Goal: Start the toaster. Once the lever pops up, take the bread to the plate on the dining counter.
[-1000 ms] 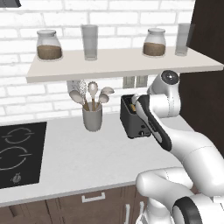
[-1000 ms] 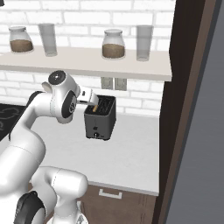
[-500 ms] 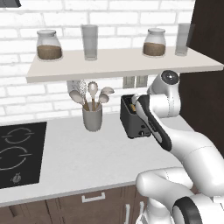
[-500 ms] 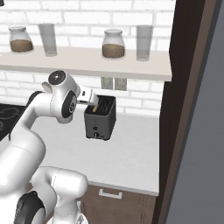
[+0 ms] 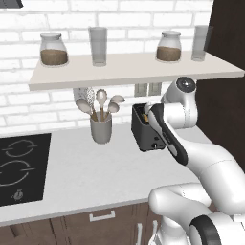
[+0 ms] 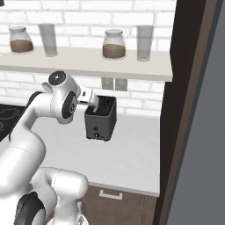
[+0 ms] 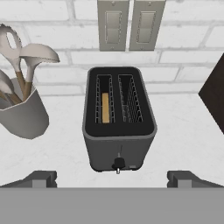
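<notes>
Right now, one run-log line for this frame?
phase: waiting for toaster to pop up | tool: open, above and in front of toaster | bread: in left slot | lever: pressed down

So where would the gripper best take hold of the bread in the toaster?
By its top edge, coming straight down from above: the bread stands upright on edge in the left slot of the toaster, so the slot walls probably leave only that edge free.

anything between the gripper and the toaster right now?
Nothing visible. In the hand view the open gripper looks forward and down at the toaster, with bare worktop around it. The utensil cup stands off to one side, clear of the path.
</notes>
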### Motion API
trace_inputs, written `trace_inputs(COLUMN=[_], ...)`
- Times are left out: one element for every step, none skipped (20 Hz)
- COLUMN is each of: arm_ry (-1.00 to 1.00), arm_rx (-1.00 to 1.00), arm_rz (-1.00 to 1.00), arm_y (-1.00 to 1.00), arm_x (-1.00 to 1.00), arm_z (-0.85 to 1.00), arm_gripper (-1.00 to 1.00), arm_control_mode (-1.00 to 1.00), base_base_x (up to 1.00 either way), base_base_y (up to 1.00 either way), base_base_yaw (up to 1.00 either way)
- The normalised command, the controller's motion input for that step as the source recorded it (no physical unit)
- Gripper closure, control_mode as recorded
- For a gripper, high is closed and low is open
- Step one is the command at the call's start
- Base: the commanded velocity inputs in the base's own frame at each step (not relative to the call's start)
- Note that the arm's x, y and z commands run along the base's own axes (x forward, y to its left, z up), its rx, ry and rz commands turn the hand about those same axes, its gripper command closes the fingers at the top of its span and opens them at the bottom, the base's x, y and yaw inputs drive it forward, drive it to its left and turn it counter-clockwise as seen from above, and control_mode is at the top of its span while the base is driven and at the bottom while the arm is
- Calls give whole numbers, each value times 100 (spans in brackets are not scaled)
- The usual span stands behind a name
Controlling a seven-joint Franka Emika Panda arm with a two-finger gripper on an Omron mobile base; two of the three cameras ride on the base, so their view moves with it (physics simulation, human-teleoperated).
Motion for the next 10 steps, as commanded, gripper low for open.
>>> trace_inputs(arm_ry=[0, 0, 0, 0, 0, 0, 0, 0, 0, 0], arm_rx=[0, 0, 0, 0, 0, 0, 0, 0, 0, 0], arm_rz=[0, 0, 0, 0, 0, 0, 0, 0, 0, 0], arm_y=[0, 0, 0, 0, 0, 0, 0, 0, 0, 0], arm_x=[0, 0, 0, 0, 0, 0, 0, 0, 0, 0], arm_z=[0, 0, 0, 0, 0, 0, 0, 0, 0, 0], arm_gripper=[-100, -100, -100, -100, -100, -100, -100, -100, -100, -100], arm_control_mode=[-100, -100, -100, -100, -100, -100, -100, -100, -100, -100], base_base_x=[0, 0, 0, 0, 0, 0, 0, 0, 0, 0], base_base_y=[0, 0, 0, 0, 0, 0, 0, 0, 0, 0], base_base_yaw=[0, 0, 0, 0, 0, 0, 0, 0, 0, 0])
